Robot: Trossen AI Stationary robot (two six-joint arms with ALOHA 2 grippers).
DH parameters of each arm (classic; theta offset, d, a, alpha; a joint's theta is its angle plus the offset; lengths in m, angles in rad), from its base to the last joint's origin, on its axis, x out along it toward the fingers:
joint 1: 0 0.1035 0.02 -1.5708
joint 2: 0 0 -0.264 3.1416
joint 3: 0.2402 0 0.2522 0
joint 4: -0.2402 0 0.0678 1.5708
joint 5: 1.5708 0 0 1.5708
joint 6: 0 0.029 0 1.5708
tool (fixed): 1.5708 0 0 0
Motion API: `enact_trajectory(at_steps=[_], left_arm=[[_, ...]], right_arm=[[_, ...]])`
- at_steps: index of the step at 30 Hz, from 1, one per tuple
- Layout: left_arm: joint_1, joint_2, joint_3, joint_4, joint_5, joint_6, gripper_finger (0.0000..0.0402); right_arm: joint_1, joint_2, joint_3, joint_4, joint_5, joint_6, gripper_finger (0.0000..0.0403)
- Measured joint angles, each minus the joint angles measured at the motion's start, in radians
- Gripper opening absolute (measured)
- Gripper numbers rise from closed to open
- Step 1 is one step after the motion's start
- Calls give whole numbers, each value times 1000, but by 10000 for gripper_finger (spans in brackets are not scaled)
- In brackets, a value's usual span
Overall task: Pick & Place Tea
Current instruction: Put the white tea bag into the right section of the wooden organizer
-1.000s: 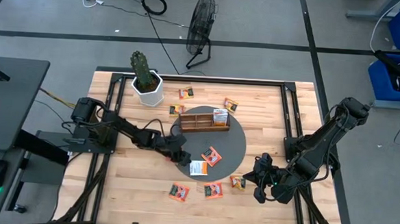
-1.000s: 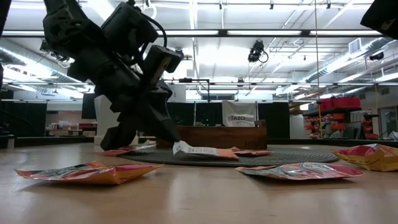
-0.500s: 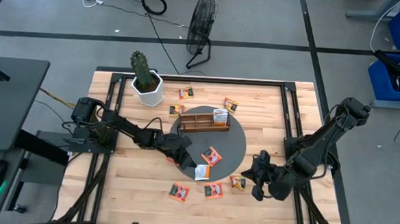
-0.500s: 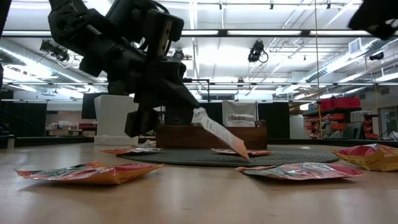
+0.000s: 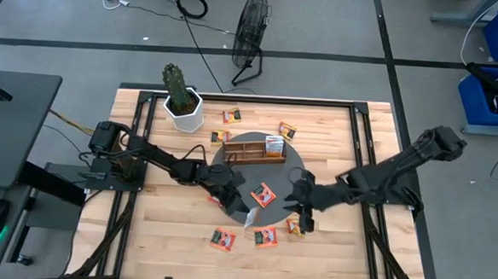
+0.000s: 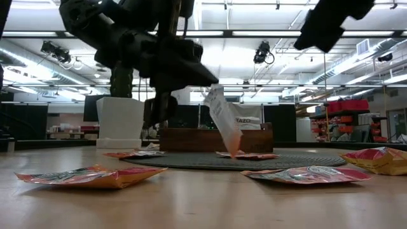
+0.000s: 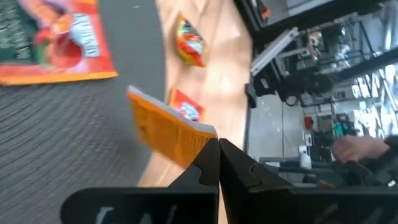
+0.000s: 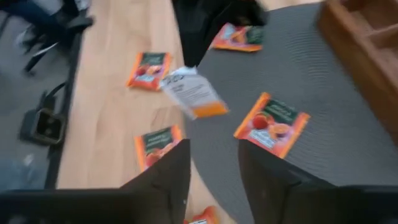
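Observation:
The tea is small square sachets scattered over the table. My left gripper (image 5: 239,200) is shut on a white sachet with an orange end (image 6: 224,124), which hangs over the near edge of the dark round mat (image 5: 290,172). My right gripper (image 5: 297,203) hovers open just to its right, above the mat's near right part, with nothing between its fingers (image 8: 177,171). An orange sachet (image 5: 263,194) lies flat on the mat between the two grippers. The wooden slotted tray (image 5: 250,148) stands on the mat's far part, with one sachet upright in its right end. My left gripper pinches the white sachet by its upper white edge (image 7: 200,137) between its two fingers. The fingers come from the table's left, slanting downward. The sachet hangs tilted below them with its orange end (image 6: 233,145) lowest, lifted off the mat.
More sachets lie on the wood near the front edge (image 5: 222,239) (image 5: 265,237) (image 5: 294,227), and others beyond the tray (image 5: 231,115) (image 5: 287,129). A potted cactus (image 5: 183,102) stands at the far left. Dark rails run along both table sides.
My left gripper has risen, still shut on the white sachet. The sachet lay flat on the mat, then tipped up by one end, and now hangs clear. My right gripper has moved a little to the left from just beside the mat, over the mat's edge.

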Motion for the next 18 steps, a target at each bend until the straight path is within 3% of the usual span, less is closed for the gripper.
enact_trajectory(at_steps=[10, 18], left_arm=[[0, 0, 109, -89, 82, 67, 0], [9, 0, 215, -225, 117, 165, 0]], right_arm=[[-184, 57, 0, 122, -243, -259, 167], [-240, 155, 0, 200, -424, -336, 165]])
